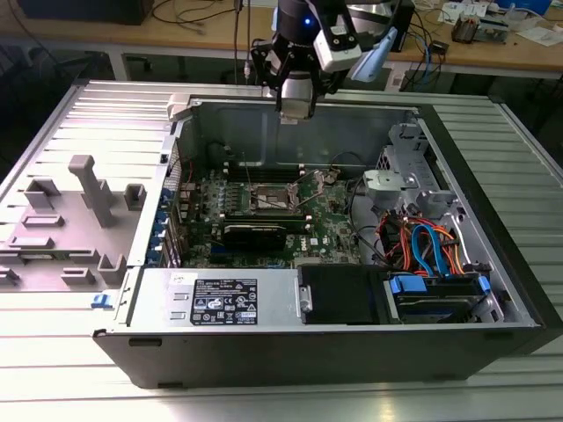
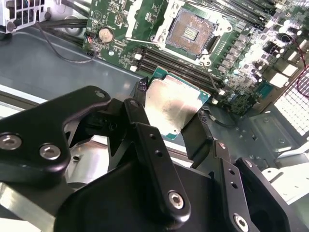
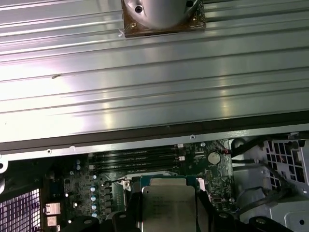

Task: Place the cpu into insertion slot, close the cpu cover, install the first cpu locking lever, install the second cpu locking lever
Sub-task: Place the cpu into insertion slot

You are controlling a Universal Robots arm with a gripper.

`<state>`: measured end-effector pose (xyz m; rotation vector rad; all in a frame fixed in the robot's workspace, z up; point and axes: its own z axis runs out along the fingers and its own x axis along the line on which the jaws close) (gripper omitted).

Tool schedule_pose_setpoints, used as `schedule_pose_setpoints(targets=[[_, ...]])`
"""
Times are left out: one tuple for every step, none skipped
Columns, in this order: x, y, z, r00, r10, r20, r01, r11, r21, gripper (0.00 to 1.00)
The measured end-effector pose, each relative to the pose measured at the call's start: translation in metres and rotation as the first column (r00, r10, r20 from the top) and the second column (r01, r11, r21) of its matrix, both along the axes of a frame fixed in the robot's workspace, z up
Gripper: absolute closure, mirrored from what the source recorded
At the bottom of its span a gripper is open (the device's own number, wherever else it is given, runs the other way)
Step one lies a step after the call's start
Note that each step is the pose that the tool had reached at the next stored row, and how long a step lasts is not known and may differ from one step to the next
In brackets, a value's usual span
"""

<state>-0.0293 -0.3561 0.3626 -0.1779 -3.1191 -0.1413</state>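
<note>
My gripper (image 2: 171, 108) is shut on the cpu (image 2: 176, 96), a flat square chip with a dull silver top, clamped by its edges between two black fingers (image 2: 140, 104). In the first wrist view the cpu (image 3: 168, 208) sits in the same grip. The insertion slot (image 2: 190, 31) lies uncovered on the green board, its contact field showing inside a silver rim. In the exterior view the gripper (image 1: 296, 112) hangs high over the rear wall of the open computer case, above and behind the insertion slot (image 1: 273, 199). The chip is well clear of the socket.
The open case (image 1: 264, 303) lies on a ribbed metal table (image 1: 493, 387). A black card (image 1: 255, 236) sits in front of the socket, memory slots (image 2: 178, 67) beside it. A drive cage with orange and blue cables (image 1: 427, 246) fills the exterior view's right. Grey fixtures (image 1: 88, 189) stand on the left.
</note>
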Motion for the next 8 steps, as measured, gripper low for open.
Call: schedule_pose_setpoints(targets=[[0.0000, -0.0001, -0.0002, 0.9999, -0.016, -0.0001, 0.016, 0.9999, -0.0002, 0.45], [0.0000, -0.0001, -0.0004, 0.9995, -0.030, -0.0001, 0.030, 0.9995, -0.0001, 0.45], [0.0000, -0.0002, -0.0006, 0.9994, -0.035, -0.0001, 0.035, 0.9994, 0.0001, 0.45], [0.0000, -0.0002, -0.0006, 0.9992, -0.039, 0.0000, 0.039, 0.9992, 0.0002, 0.45], [0.0000, -0.0002, -0.0006, 0.9992, -0.041, 0.0000, 0.041, 0.9992, 0.0002, 0.45], [-0.0001, -0.0002, -0.0006, 0.9991, -0.041, 0.0000, 0.041, 0.9991, 0.0001, 0.45], [-0.0002, -0.0002, -0.0006, 0.9991, -0.042, -0.0001, 0.042, 0.9991, 0.0001, 0.45], [-0.0002, -0.0003, -0.0005, 0.9991, -0.042, 0.0000, 0.042, 0.9991, 0.0000, 0.45]])
